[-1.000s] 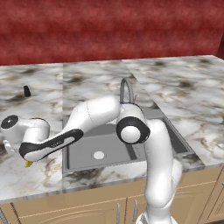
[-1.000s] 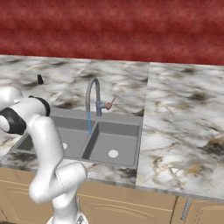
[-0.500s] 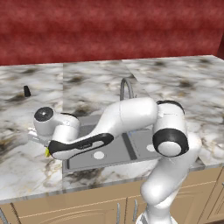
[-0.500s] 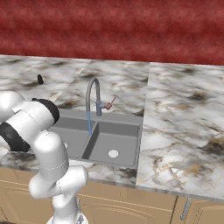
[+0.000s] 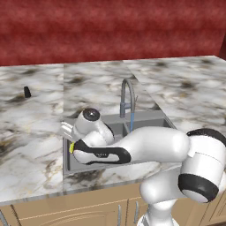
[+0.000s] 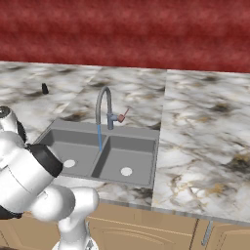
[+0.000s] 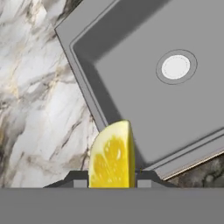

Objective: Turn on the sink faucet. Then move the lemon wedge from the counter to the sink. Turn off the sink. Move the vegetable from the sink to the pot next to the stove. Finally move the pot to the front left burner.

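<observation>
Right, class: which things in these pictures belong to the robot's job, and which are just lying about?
Part of the job:
- lemon wedge, held in the gripper
- sink
- sink faucet, water running
- counter

Just lying about:
- small black cone on the counter, far left

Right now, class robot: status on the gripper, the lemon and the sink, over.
Gripper shut on lemon wedge, carried over the sink rim. Sink faucet running. Basin below bare but for its white drain; nothing in the way.
</observation>
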Motion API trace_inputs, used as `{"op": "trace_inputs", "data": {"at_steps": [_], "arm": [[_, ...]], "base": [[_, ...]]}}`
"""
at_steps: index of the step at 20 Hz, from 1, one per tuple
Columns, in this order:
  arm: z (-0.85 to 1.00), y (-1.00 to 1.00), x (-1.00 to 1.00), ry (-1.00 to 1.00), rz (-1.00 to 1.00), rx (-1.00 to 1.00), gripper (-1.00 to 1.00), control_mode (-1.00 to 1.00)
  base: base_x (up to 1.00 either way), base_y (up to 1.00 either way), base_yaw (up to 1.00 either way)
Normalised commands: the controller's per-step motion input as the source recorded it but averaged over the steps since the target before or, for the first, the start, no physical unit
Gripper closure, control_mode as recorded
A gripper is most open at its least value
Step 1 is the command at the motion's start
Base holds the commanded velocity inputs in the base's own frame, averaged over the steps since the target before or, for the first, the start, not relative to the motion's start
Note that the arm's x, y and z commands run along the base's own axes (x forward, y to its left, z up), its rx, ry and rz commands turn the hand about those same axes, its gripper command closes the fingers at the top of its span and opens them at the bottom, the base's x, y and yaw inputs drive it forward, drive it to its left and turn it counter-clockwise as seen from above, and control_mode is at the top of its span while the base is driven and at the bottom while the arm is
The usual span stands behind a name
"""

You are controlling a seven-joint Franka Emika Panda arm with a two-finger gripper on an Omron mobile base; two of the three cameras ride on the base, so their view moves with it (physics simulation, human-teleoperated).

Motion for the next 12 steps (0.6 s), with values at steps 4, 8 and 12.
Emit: {"op": "trace_inputs", "data": {"at_steps": [4,8,12], "arm": [[0.0,-0.67,0.37,0.07,0.0,0.12,1.0,-1.0],[0.01,-0.32,0.31,0.15,-0.02,0.01,1.0,-1.0],[-0.08,-0.29,0.14,0.17,-0.05,-0.01,1.0,-1.0]], "base": [[0.0,0.0,0.0],[0.0,0.0,0.0],[0.0,0.0,0.0]]}}
